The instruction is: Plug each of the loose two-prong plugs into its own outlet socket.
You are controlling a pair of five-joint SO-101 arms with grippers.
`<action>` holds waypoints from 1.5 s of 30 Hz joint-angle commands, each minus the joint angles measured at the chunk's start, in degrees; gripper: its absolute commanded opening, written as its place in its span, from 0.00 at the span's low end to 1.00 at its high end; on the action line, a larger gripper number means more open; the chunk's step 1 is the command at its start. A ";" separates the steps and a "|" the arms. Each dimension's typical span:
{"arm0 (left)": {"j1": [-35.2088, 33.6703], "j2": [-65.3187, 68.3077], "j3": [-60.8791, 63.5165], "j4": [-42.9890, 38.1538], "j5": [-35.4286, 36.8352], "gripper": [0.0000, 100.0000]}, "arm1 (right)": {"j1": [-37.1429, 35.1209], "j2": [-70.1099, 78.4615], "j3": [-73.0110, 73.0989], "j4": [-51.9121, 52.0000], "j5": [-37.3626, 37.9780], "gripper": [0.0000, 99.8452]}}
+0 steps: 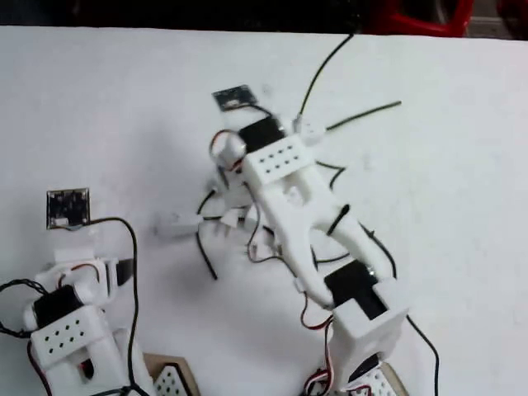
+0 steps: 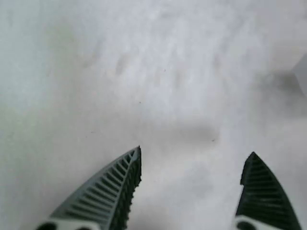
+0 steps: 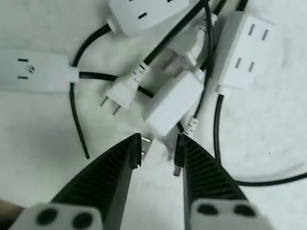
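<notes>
Narrowly parted, my right pincer (image 3: pixel 157 142) shows two black ribbed fingers (image 3: pixel 112 179) that taper to blunt tips, with a slim strip of matte white table (image 3: pixel 273 139) between them and no plug in their grip. Just past the tips lies the block plug (image 3: pixel 172 100), a smooth white rectangular body with its metal prongs turned toward me. Beside it lies the small plug (image 3: pixel 123 90), moulded white plastic on a black cord (image 3: pixel 76 124), its two flat blades bare. The far plug (image 3: pixel 189 43) lies beyond, with cords crossing it. Three white sockets lie around them: the boxy socket (image 3: pixel 33 72), the rounded socket (image 3: pixel 144 12) and the long socket (image 3: pixel 244 48), which has two pairs of slots.

From my left wrist, my left pincer (image 2: pixel 195 152) is spread wide. One finger is grey and one black, both ribbed and pointed, and they hang over plain white tabletop.

From above, my right arm (image 1: pixel 289 190), white plastic with a perforated block, lies over the tangle of cords at the table's middle. The boxy socket sits at the tangle's edge. My left arm (image 1: pixel 70 330) is at the near corner, well apart from the plugs.
</notes>
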 commanded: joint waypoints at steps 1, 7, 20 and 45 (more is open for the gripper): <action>-0.22 -1.01 -0.18 -1.05 0.18 0.33 | -2.68 -2.68 1.85 -7.16 -4.13 0.11; -0.22 -1.01 -0.18 -1.05 0.18 0.33 | -4.26 -2.59 9.05 -17.89 -6.59 0.11; -0.22 -1.01 -0.18 -1.05 0.18 0.33 | -3.91 10.42 8.09 -23.96 -8.97 0.11; -0.22 -1.01 0.70 -2.29 -2.55 0.33 | -2.59 -4.79 6.95 -12.53 1.76 0.02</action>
